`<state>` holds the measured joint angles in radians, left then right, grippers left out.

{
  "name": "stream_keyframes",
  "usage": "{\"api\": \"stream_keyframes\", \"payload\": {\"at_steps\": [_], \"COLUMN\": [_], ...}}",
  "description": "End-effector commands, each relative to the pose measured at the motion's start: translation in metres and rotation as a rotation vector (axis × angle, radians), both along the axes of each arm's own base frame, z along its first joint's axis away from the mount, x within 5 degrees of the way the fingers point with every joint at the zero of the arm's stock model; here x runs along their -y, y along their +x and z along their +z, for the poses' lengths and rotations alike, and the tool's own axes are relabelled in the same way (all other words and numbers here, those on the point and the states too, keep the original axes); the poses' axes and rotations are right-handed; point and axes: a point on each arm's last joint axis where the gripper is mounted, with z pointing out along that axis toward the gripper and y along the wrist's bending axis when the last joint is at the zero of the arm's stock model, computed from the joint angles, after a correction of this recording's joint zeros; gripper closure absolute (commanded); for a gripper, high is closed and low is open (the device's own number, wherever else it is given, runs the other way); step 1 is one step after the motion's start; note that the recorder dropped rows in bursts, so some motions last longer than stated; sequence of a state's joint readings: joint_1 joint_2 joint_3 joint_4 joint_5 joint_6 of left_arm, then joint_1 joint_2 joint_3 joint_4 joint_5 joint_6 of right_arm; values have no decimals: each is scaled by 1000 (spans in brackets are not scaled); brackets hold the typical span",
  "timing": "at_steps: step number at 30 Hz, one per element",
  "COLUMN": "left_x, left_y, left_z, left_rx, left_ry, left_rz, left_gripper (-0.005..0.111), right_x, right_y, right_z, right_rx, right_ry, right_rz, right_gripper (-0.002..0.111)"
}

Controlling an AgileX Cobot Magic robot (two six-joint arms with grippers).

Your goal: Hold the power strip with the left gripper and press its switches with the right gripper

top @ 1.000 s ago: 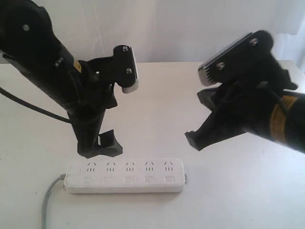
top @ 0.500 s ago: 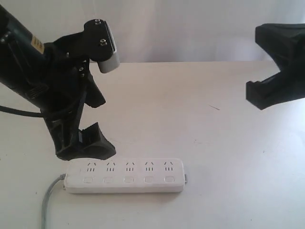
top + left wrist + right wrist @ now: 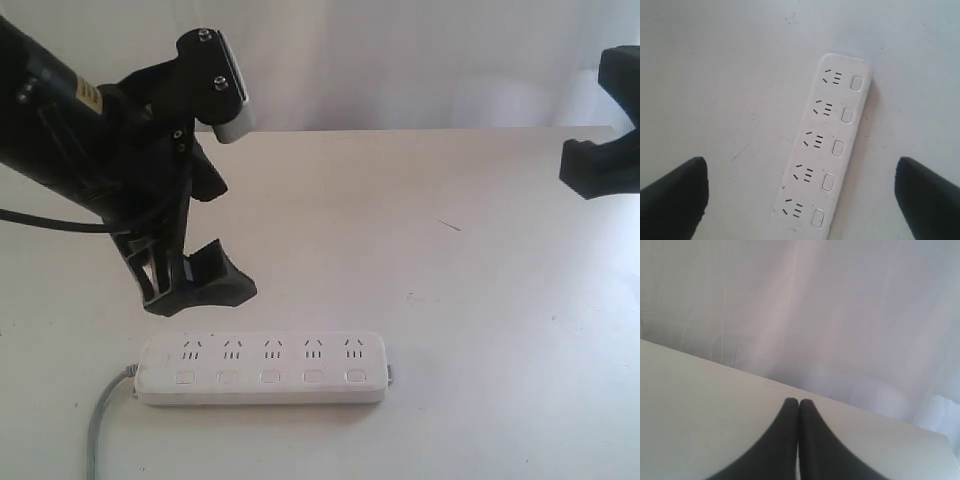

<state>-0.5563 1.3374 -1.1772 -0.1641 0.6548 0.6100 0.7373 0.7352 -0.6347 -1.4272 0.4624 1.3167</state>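
The left gripper (image 3: 190,288) hangs high above the power strip (image 3: 262,368), at the end where its grey cord (image 3: 96,425) leaves. Its jaws are spread wide and hold nothing, and it is clearly the nearer arm. The strip lies flat on the table (image 3: 450,300), long axis left to right, switches (image 3: 269,377) along its front edge. Well beyond its right end, the right gripper (image 3: 798,407) has its jaws pressed together.

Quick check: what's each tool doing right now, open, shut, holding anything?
Left tool: open wide, empty, above the power strip.
Right tool: shut, tips together, holding nothing.
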Motion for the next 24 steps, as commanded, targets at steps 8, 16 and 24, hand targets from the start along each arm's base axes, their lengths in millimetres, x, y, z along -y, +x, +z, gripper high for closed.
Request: {"api": "stream_keyframes", "payload": {"at_steps": [8, 16, 24], "left_x": [4, 4, 13], "left_y": [4, 5, 9], "left_z": [-7, -6, 2], "left_rx": [-19, -9, 51], "left_ry": [2, -6, -139], "left_rz": [4, 7, 20], "left_gripper": [106, 107, 107], "right_x": [3, 3, 6], "right_y": [0, 0, -2], "right_z": [2, 2, 4], "right_rx": [9, 6, 17], "right_ry": [3, 6, 15], "right_rz": [-20, -20, -24], "right_gripper": [108, 108, 108]}}
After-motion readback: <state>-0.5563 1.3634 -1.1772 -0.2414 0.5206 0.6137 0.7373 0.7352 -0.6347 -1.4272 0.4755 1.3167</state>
